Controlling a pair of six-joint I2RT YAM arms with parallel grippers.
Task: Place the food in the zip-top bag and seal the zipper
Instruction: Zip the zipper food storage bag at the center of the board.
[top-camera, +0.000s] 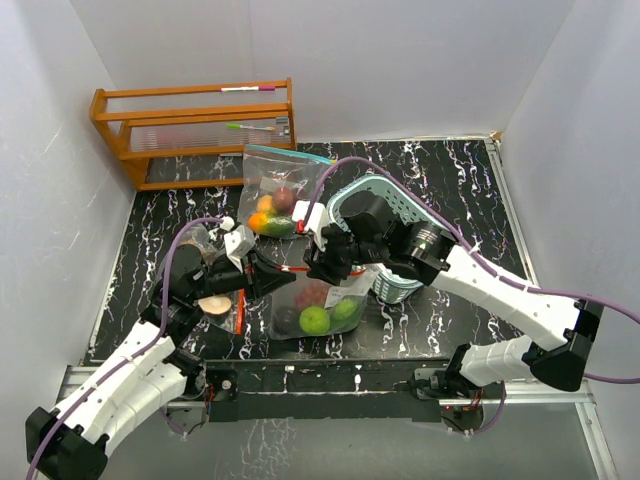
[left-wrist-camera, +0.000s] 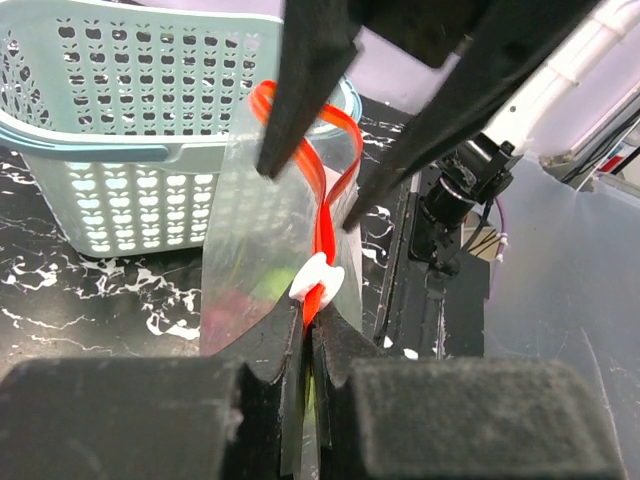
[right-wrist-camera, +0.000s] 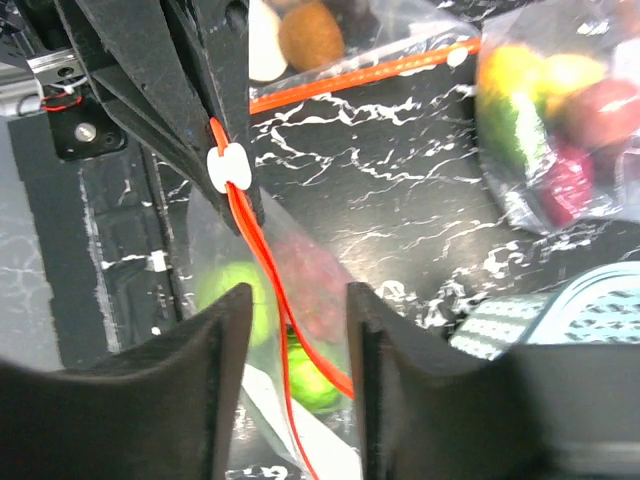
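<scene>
Left hand (left-wrist-camera: 306, 335) clamped flat on the orange zipper (left-wrist-camera: 325, 190), with the white slider (left-wrist-camera: 318, 278) touching just ahead of its fingertips. Right hand (right-wrist-camera: 297, 300) faces it, fingers parted, straddling the zipper with a gap on each side and gripping nothing. Zip-top bag (top-camera: 315, 300) has its top edge between the two hands and its body on the counter (top-camera: 450, 180). Food (top-camera: 314, 320) is inside, below the right hand: green fruit and a dark red piece (right-wrist-camera: 310, 285). Teal basket (left-wrist-camera: 130, 150) just beyond the right hand.

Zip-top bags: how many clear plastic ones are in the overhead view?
3. One clear plastic bag of mixed fruit, back, beside the wooden rack; second bag, holding green fruit, centre; third bag, left, partly under the left arm. More may be hidden.
</scene>
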